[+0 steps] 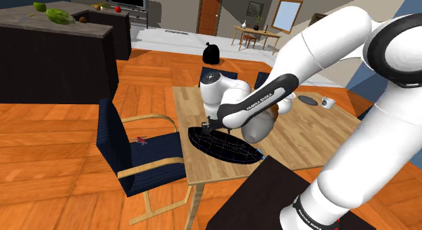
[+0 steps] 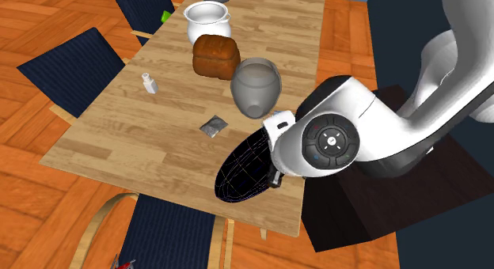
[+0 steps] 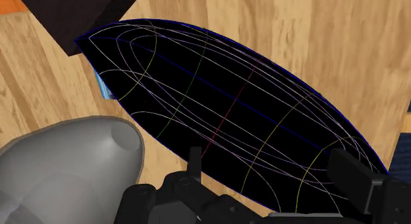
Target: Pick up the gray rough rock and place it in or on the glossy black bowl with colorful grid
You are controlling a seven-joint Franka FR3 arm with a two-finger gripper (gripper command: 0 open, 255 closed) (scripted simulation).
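The small grey rough rock (image 2: 212,126) lies on the wooden table (image 2: 127,125), a short way from the rim of the black bowl (image 2: 240,171) and apart from it. The bowl, glossy black with thin coloured grid lines, sits near the table's edge by the stand (image 1: 220,146) (image 3: 224,111). My gripper (image 2: 275,179) (image 1: 212,126) hangs low over the bowl's far side. In the wrist view the gripper (image 3: 273,165) is open, its two black fingers (image 3: 194,162) wide apart, with the bowl's rim and some bare table beneath them.
A grey vase (image 2: 255,85) (image 3: 66,167) stands close beside the bowl and my hand. Beyond it are a brown loaf-like object (image 2: 215,55), a white pot (image 2: 207,22) and a small white bottle (image 2: 148,83). Dark blue chairs (image 1: 128,144) flank the table.
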